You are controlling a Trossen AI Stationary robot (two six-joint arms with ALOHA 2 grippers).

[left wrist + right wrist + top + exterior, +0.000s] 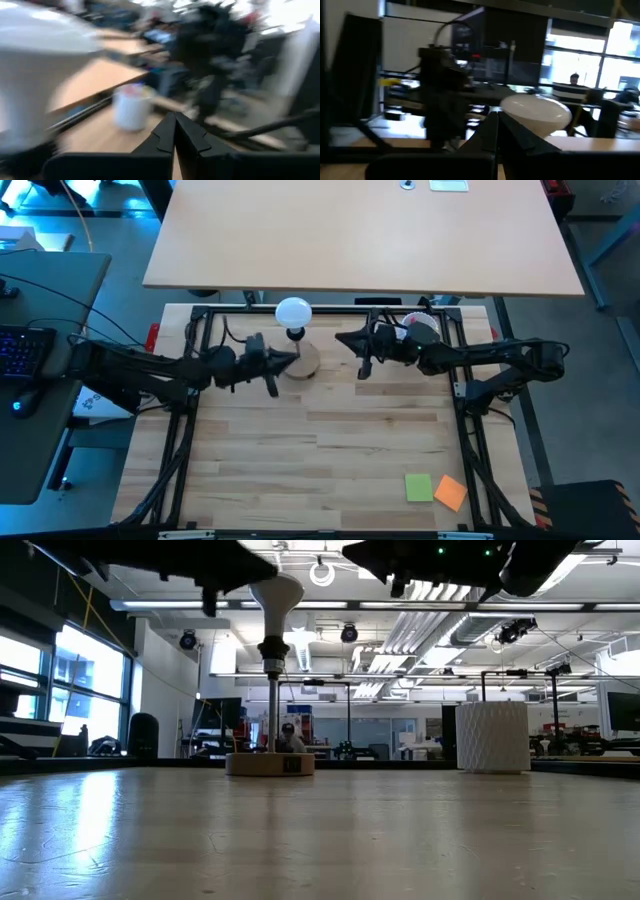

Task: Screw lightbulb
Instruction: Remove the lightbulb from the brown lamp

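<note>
Over on the left we've got the left gripper (288,363) clenched on nothing, just beside the wooden stand (303,363); the lightbulb (293,312) sits atop its socket post, and the right gripper (345,340), also clenched, hangs nearby.

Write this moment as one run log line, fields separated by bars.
lightbulb: on socket post of wooden stand | left gripper: shut, empty, beside stand | right gripper: shut, empty, near bulb | white cup: right

The lightbulb (293,311) looked smooth, frosted and matt white on a pale wooden stand (303,364), the table (330,450) was light, grainy wood planking, and the right-hand cup (491,737) had ribbed white sides.
</note>
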